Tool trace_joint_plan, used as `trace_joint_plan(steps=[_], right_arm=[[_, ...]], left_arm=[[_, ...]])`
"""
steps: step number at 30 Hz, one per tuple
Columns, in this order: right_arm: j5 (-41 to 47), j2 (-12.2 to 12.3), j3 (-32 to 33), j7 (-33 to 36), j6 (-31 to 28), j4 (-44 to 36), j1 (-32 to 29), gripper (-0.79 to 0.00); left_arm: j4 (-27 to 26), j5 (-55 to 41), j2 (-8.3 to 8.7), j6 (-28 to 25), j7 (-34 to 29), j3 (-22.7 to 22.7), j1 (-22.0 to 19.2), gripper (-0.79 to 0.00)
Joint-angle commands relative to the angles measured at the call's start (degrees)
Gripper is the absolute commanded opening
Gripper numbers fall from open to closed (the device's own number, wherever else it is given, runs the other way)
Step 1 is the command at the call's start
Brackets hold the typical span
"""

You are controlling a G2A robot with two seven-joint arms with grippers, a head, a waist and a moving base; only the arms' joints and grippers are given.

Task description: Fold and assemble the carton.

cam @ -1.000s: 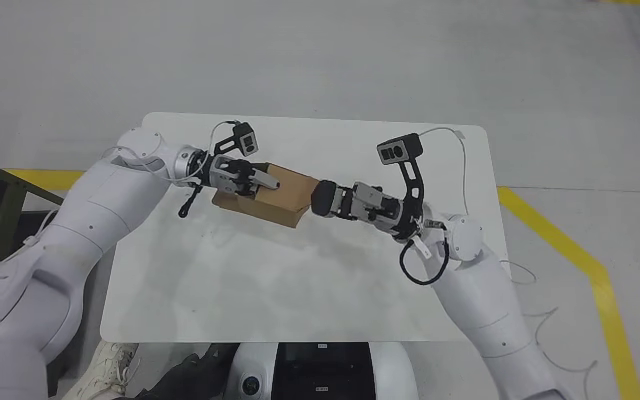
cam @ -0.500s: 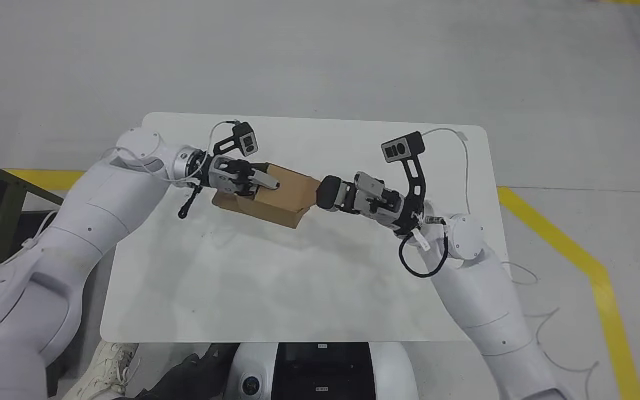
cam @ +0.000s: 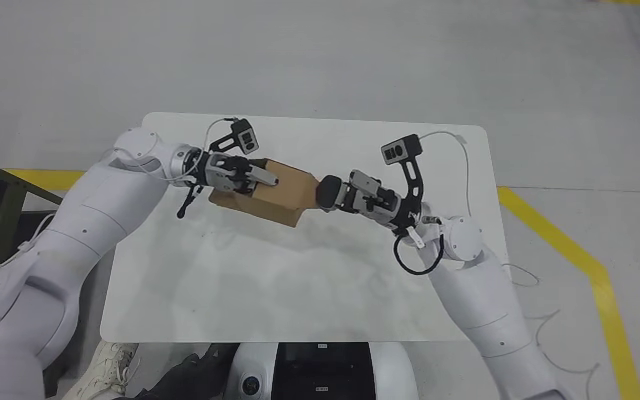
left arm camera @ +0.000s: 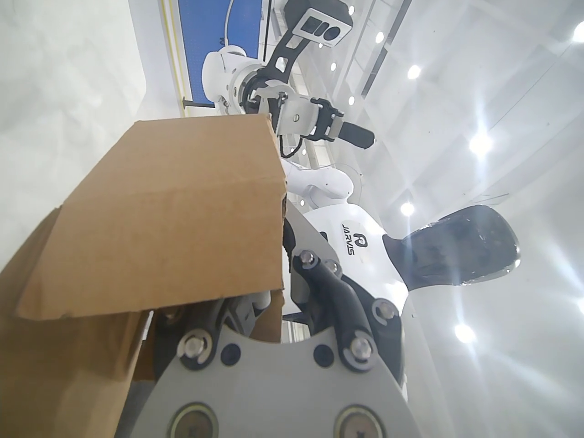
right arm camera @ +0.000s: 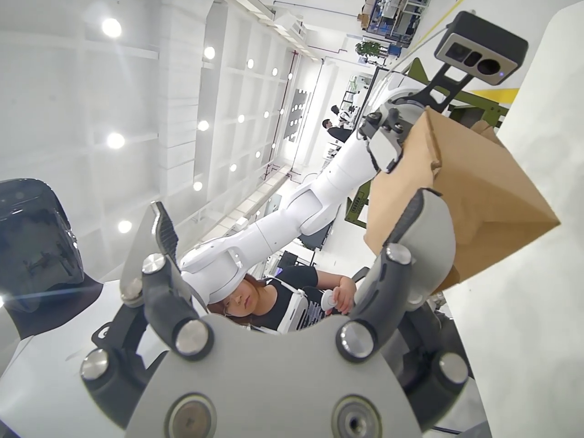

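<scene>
We find the brown carton [cam: 275, 195] held in the air above the white table [cam: 250, 290], toward the far side and between the two arms. It lies at an angle, with one end toward each gripper.

The left gripper [cam: 258, 173] is at the carton's left end. In the left wrist view one finger [left arm camera: 305, 234] runs along the outside of a cardboard panel, and its partner is hidden behind the board. The jaws therefore appear closed on that panel, though we cannot confirm the inner contact.

The right gripper [cam: 326, 191] is at the opposite end with its jaws spread wide. In the right wrist view the near finger [right arm camera: 429, 230] lies against the carton's end face. The far finger [right arm camera: 157, 225] stands free in the air, well apart from the cardboard.
</scene>
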Motion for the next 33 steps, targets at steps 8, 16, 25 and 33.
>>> trace_joint_plan(steps=[8, 16, 25, 33], right_arm=[[-0.9, -0.1, -0.8, -0.8, 0.2, 0.3, 0.3, 0.000], [-0.7, -0.1, -1.1, -0.6, -0.1, 0.3, 0.1, 0.000], [-0.2, -0.2, -2.6, 0.6, 0.9, 0.5, 0.3, 0.000], [0.1, -0.7, -4.5, 0.9, 1.0, 1.1, 1.6, 0.000]], left_arm=[[-1.2, -1.5, 0.51, 0.5, 0.0, -0.5, 0.4, -0.785], [-1.2, -1.8, 0.75, 0.6, 0.0, -0.5, 0.5, -0.785], [-1.6, -2.8, 0.82, 0.6, 0.0, -0.4, 0.7, -0.785], [-2.0, -2.5, 1.01, 0.9, 0.0, 0.0, 0.6, -0.785]])
